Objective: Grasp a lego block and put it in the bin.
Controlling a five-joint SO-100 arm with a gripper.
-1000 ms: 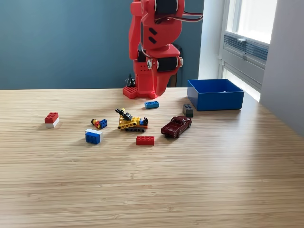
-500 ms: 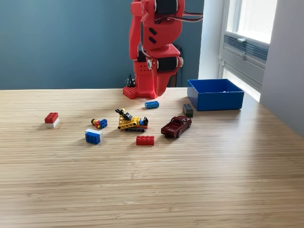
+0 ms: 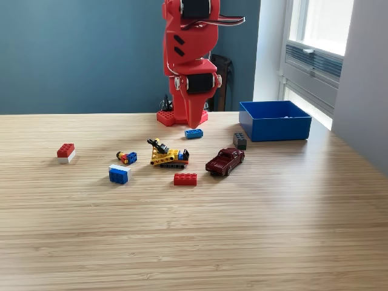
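Observation:
Several lego blocks lie on the wooden table: a red brick (image 3: pixel 185 179), a small blue brick (image 3: pixel 194 133), a dark grey brick (image 3: pixel 240 140), a blue-and-white block (image 3: pixel 119 174) and a red-and-white block (image 3: pixel 65 152). The blue bin (image 3: pixel 274 120) stands at the back on the exterior view's right. The red arm is folded upright at the back. Its gripper (image 3: pixel 193 121) points down in front of the arm's base, just behind the small blue brick. The jaws taper to one point with no gap showing and nothing between them.
A dark red toy car (image 3: pixel 225 161) sits in front of the grey brick. A yellow lego vehicle (image 3: pixel 168 156) and a small yellow-blue-red piece (image 3: pixel 127 157) lie mid-table. A window and a wall edge are on the view's right.
The folded arm has turned slightly towards the exterior view's left, and its gripper has shifted that way. No block, the car or the bin has moved.

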